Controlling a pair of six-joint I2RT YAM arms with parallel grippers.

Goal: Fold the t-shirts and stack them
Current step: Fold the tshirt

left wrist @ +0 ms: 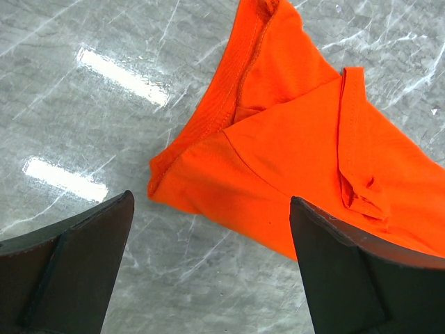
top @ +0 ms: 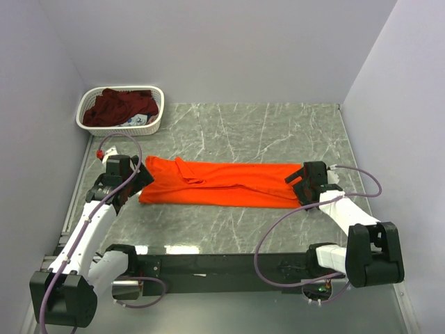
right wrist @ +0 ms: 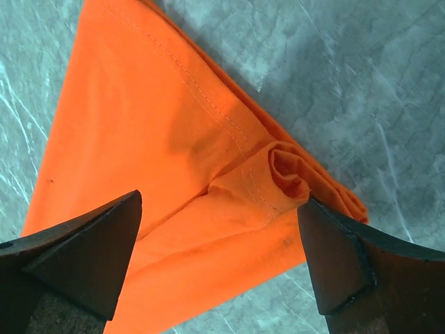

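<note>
The orange t-shirt (top: 222, 182) lies folded into a long strip across the marble table. My left gripper (top: 136, 179) is open just above its left end, whose corner shows in the left wrist view (left wrist: 278, 167); one jaw stands over bare marble beside that corner, the other over the shirt. My right gripper (top: 300, 182) is open over the right end; in the right wrist view the shirt's hem (right wrist: 201, 195) lies between the spread fingers (right wrist: 219, 271), not gripped. The maroon t-shirt (top: 117, 106) lies crumpled in the basket.
The white lattice basket (top: 154, 120) stands at the far left corner against the wall. Walls close in the table on the left, back and right. A black rail (top: 229, 264) with the arm bases runs along the near edge.
</note>
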